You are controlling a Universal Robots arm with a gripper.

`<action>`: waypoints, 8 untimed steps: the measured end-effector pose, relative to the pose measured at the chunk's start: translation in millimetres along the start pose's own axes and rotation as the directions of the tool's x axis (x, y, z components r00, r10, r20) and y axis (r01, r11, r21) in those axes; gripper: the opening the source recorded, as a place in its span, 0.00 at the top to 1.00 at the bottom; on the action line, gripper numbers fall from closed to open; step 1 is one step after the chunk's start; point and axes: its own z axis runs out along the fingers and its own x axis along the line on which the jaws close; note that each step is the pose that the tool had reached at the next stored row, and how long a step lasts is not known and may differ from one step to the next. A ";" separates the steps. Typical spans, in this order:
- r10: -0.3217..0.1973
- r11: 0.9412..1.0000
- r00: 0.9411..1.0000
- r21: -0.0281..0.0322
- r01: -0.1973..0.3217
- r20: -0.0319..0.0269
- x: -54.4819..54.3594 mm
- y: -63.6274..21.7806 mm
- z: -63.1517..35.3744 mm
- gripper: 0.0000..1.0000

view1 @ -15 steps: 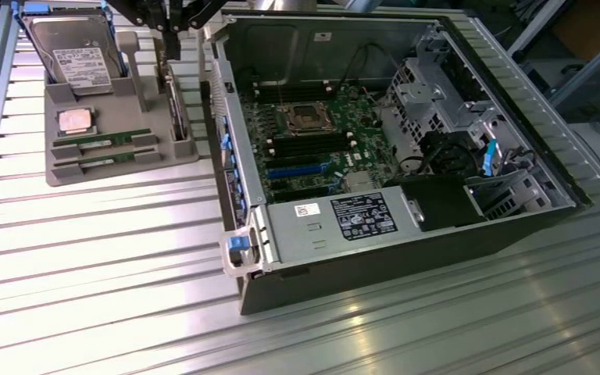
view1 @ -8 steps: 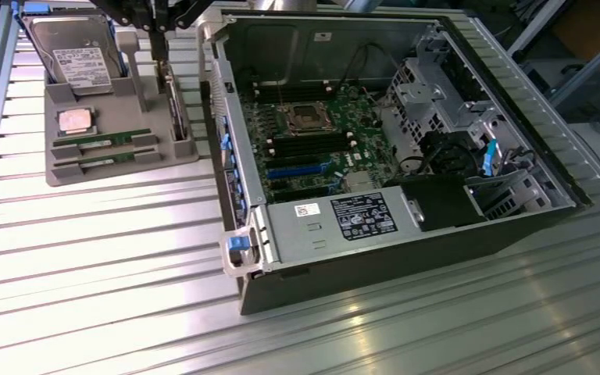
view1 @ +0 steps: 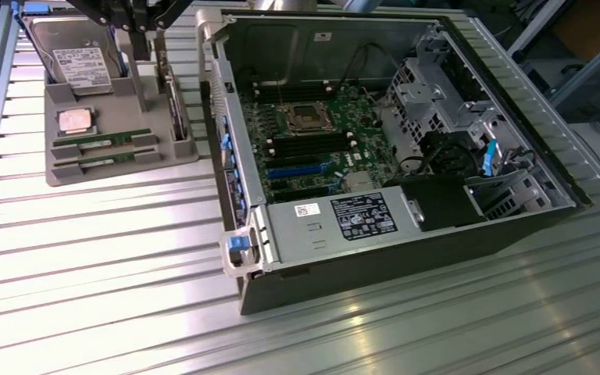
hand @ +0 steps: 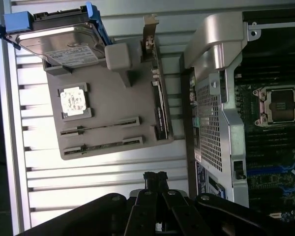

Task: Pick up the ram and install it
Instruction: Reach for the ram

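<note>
Hand (hand: pixel 155 177) closed — partly cut off, ram (view1: pixel 103 142) untouched

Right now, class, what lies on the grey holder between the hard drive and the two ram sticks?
The silver processor chip, between hard drive and ram sticks; exterior and wrist views both show it.

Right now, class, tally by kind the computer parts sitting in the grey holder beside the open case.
RAM sticks: 2
Hard drive: 1
Processor chip: 1
Upright card with bracket: 1
Total: 5
</note>
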 end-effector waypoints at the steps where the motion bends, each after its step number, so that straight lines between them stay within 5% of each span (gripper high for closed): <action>1: 0.000 1.000 1.000 0.000 0.000 0.000 2.1 -0.1 -0.1 0.90; 8: 0.000 1.000 1.000 0.000 0.000 0.000 16.4 -1.2 -0.4 0.90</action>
